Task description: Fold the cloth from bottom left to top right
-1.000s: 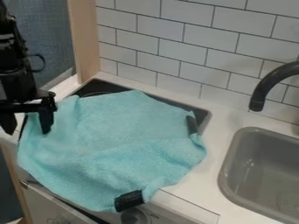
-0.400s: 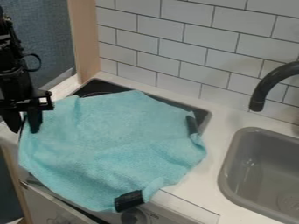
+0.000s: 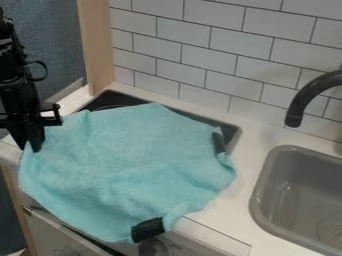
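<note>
The turquoise cloth (image 3: 127,165) lies spread and wrinkled over the dark cooktop (image 3: 222,122) in the white counter (image 3: 250,142), its lower part hanging over the counter's front edge. Outline irregular: slightly longer across the view than up and down, long axis running left to right with a mild slant down to the right. One blunt corner points up toward the wall, another down toward the front. A dark piece (image 3: 147,229) sits at the lower edge, a second dark piece (image 3: 219,142) at the right edge—both touching the fabric.

The gripper (image 3: 30,146) hangs at the cloth's upper left edge, pointing down, its fingers drawn close together and pinching fabric. It covers part of that edge.

Farther out: the grey sink (image 3: 259,190) is set into the counter right of the cloth, apart from it. The dark faucet (image 3: 308,95) curves in above the sink from the right. The white tiled wall (image 3: 200,55) rises behind the counter; a pale wooden panel (image 3: 98,50) stands upright at its left end—behind the cloth and right of the arm (image 3: 10,65).
</note>
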`<state>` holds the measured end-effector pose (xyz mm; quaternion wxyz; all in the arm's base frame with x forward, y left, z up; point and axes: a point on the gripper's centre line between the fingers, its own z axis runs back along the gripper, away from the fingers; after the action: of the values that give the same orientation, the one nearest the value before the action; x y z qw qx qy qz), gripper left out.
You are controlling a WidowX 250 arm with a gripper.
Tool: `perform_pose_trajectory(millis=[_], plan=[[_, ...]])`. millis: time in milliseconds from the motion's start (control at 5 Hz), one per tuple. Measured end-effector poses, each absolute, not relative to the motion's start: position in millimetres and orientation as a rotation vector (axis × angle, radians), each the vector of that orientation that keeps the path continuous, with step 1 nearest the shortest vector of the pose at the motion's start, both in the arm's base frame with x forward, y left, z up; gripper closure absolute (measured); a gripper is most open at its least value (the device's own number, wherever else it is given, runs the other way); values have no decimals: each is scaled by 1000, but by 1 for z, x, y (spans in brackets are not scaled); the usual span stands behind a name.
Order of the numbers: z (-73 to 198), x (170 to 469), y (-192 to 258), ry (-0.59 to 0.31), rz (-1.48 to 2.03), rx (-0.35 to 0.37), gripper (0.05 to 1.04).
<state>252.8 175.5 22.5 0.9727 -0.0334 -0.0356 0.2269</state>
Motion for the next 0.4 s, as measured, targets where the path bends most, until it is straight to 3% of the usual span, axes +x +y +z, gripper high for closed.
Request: perform_pose_trajectory(millis=[400], plan=[[47,261,144,-7,499,-100,1020]])
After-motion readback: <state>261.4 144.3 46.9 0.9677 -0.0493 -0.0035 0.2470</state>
